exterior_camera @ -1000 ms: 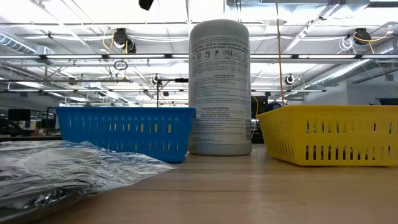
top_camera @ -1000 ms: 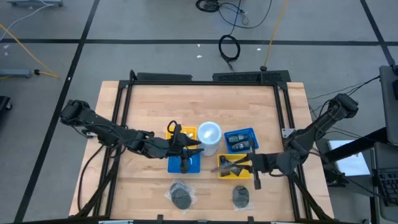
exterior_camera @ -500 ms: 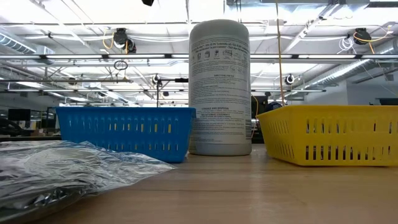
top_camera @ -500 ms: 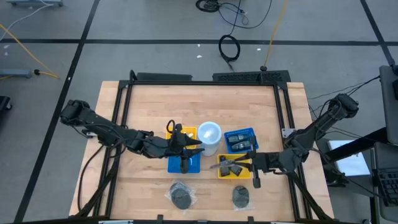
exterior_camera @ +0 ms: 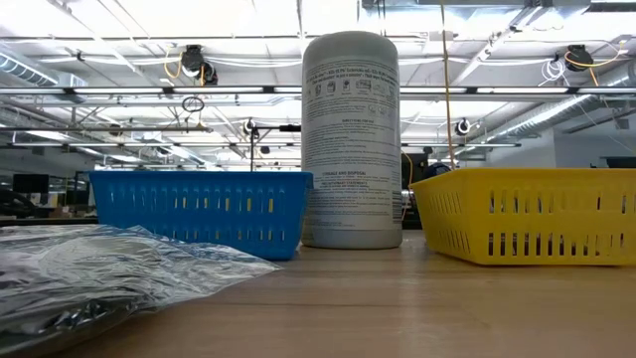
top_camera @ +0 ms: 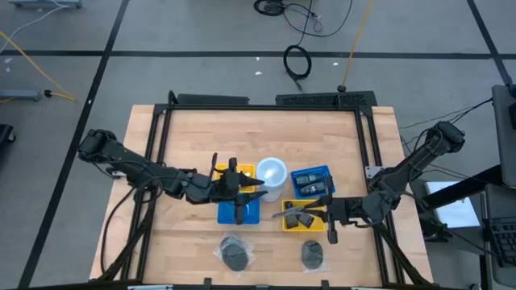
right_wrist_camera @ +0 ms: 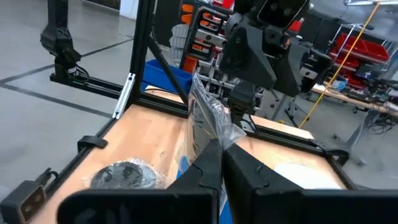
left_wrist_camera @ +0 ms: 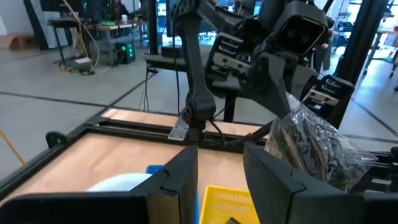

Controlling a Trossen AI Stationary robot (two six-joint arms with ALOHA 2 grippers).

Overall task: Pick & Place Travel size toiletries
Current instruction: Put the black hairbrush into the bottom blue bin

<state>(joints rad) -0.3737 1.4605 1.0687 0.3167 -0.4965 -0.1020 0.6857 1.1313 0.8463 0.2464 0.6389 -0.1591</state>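
Note:
My right gripper is shut on a dark piece in clear wrap, one of the travel size toiletries. It holds the piece level above the right-hand yellow basket. My left gripper stands level over the left-hand blue basket, next to the white tub. It is open, with nothing between its fingers. Two more wrapped dark round pieces lie flat on the table near its front edge. Dark little packs sit in the right-hand blue basket. My right gripper pinches the crinkled clear wrap between its two fingers. The fingers lie level and point toward the table's left. The wrap stands out past the fingertips, and the dark piece inside it is lifted clear above the yellow basket.
The white tub stands between a blue basket and a yellow basket. Another yellow basket lies under my left gripper. A black frame rail runs around the table. Bare wood lies at the far side.
My left gripper has rolled a little at the wrist while staying over the left-hand baskets. The wrapped piece stays in my right gripper above the yellow basket.

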